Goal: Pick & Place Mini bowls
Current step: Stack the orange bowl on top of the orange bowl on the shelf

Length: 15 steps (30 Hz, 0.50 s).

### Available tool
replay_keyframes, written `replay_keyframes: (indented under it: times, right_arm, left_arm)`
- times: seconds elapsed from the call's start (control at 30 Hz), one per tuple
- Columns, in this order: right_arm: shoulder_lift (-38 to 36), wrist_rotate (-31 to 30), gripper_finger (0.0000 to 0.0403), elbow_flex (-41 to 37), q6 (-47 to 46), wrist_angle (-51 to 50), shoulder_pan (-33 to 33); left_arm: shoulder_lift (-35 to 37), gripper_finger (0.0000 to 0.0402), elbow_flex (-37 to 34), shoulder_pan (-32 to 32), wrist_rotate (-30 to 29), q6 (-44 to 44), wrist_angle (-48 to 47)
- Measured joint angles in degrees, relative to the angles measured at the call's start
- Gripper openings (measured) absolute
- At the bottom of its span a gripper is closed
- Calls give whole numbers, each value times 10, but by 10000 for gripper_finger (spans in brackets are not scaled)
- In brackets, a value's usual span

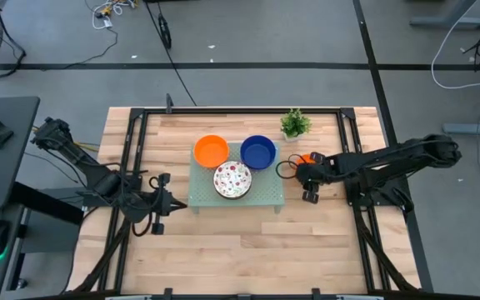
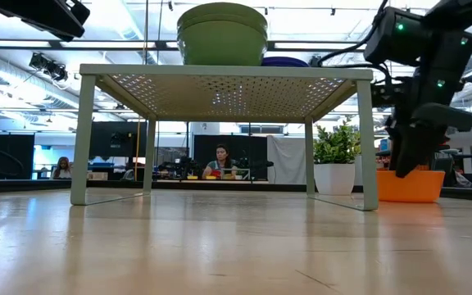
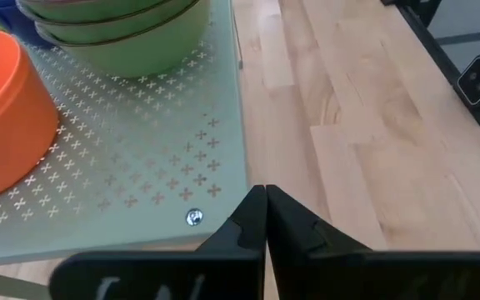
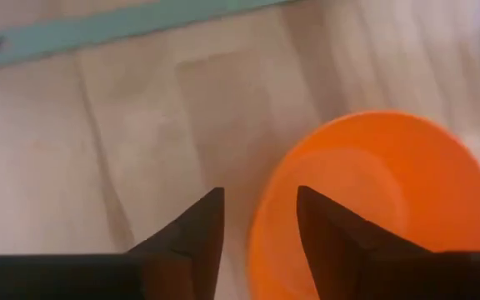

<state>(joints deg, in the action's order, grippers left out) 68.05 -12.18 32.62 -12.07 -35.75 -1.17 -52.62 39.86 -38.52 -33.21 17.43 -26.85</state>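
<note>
On the wooden table (image 1: 223, 233) a pale green perforated tray (image 1: 261, 193) is seen standing on legs, and three lots of mini bowls are carried on it: an orange bowl (image 1: 211, 151) toward the far left of the tray, a dark blue bowl (image 1: 258, 152) beside it on the far right, and a white bowl with red speckles (image 1: 232, 179) at the near middle, just beside both. In the left wrist view the speckled one is shown to be the top of a stack, with pale green outer walls. A further orange bowl (image 1: 308, 158) is set on the table just beside the tray's right edge, near a small potted plant (image 1: 295, 123). The right hand (image 4: 260, 225) is held directly over this bowl's rim, its fingers spread apart with one finger on each side of the rim and nothing gripped between them. The left hand (image 3: 265, 218) is held at the tray's near left corner, its fingers pressed together and nothing held. A seated person (image 2: 221, 160) is visible in the room beyond the table.
</note>
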Motion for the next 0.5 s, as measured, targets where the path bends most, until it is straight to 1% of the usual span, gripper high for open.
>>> replay_keyframes:
  times: [0.17,0.33,0.4,0.5]
  right_arm:
    - [0,31,104,-16,7,17,0]
    - [-2,33,37,-10,-13,10,-20]
    - [-2,44,12,4,-30,1,-36]
    - [-2,70,11,37,-87,-44,-69]
  left_arm:
    - [0,7,0,0,10,3,0]
    - [0,7,0,0,51,4,1]
    - [-1,7,0,0,57,0,3]
    - [-1,15,0,0,56,-5,8]
